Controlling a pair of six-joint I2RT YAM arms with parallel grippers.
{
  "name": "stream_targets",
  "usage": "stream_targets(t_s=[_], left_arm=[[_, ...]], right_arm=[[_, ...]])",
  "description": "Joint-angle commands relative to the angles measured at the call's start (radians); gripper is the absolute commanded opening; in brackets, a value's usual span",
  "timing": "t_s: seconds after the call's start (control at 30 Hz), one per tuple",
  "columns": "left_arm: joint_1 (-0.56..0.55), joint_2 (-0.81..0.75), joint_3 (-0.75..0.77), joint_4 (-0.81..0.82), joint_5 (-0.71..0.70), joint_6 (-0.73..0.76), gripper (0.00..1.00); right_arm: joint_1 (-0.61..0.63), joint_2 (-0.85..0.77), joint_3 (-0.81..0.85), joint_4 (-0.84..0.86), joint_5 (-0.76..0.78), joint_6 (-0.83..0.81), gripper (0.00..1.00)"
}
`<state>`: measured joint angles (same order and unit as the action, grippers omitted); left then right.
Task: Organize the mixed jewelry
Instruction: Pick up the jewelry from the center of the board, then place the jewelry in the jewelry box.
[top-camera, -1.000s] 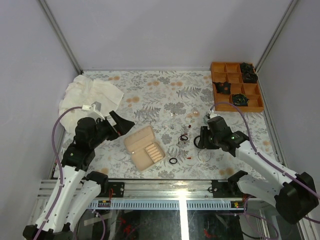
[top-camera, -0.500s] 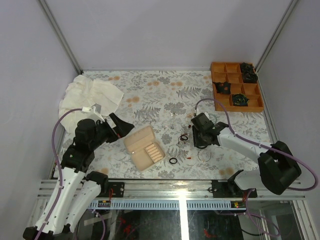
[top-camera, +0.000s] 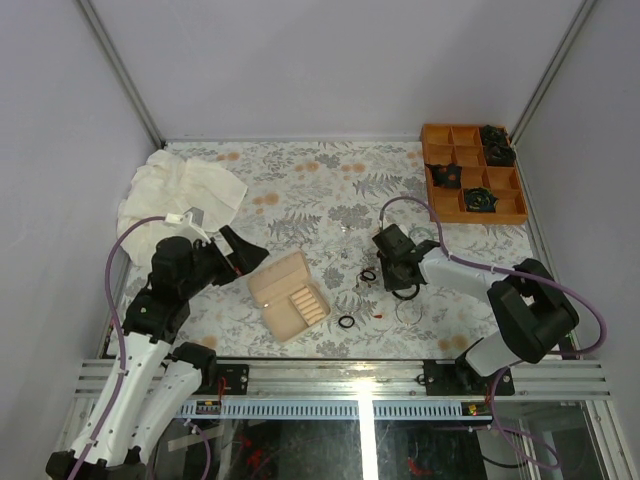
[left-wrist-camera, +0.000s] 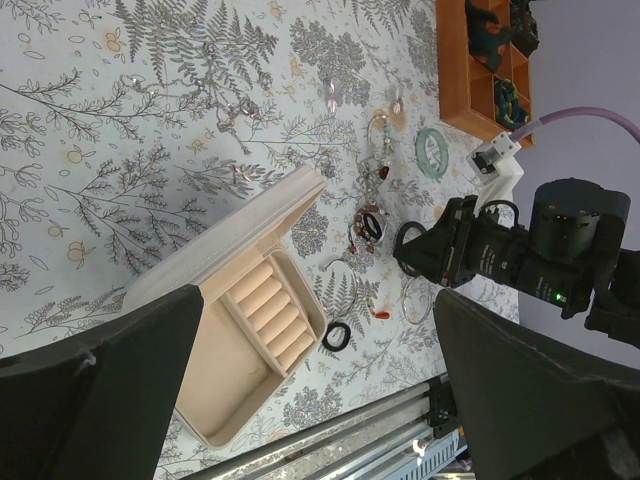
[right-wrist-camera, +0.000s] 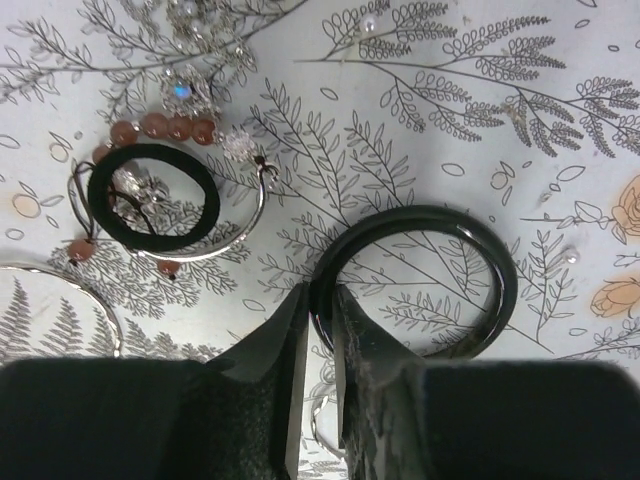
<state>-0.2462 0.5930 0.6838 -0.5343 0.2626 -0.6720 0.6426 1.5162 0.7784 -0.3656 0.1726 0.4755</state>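
Two fingers of your right gripper clamp the near rim of a glossy black bangle lying just ahead. Left of them, a smaller matte black ring overlaps a thin silvery hoop with reddish beads. Your left gripper gapes wide.

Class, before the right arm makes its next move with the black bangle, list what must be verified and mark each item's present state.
1. Jaws of the right gripper shut on the rim of the black bangle: ok.
2. Bangle apart from the small black ring: ok.
3. Lid of the jewelry box open: ok.
4. The left gripper open and empty: ok.
5. Grip firm enough to lift: cannot tell.
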Motion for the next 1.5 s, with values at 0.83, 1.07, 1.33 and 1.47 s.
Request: stream_targets(t_s=[0.83,1.07,1.33,1.47], left_arm=[[0.005,-0.038,0.148,-0.098,-0.047,0.032,1.0],[0.005,-0.09,0.225,-0.146,-0.049,0.01,1.0],[0.005,-0.138,0.325,-0.236,-0.06,0.01,1.0],[0.005,-0.153,0.349,-0.268,-0.069,0.014,1.0]], right_arm=[[0.186,-0.183,0.204,-0.111,-0.007,-0.029,0.0],[0.386,-0.117,0.307,-0.053,-0.064,0.052,0.0],[0.515,0.015,0.412,0.054,-0.124,0.089,0.0],[0.571,0.087,0.454,0.101,-0.122,0.102,0.0]])
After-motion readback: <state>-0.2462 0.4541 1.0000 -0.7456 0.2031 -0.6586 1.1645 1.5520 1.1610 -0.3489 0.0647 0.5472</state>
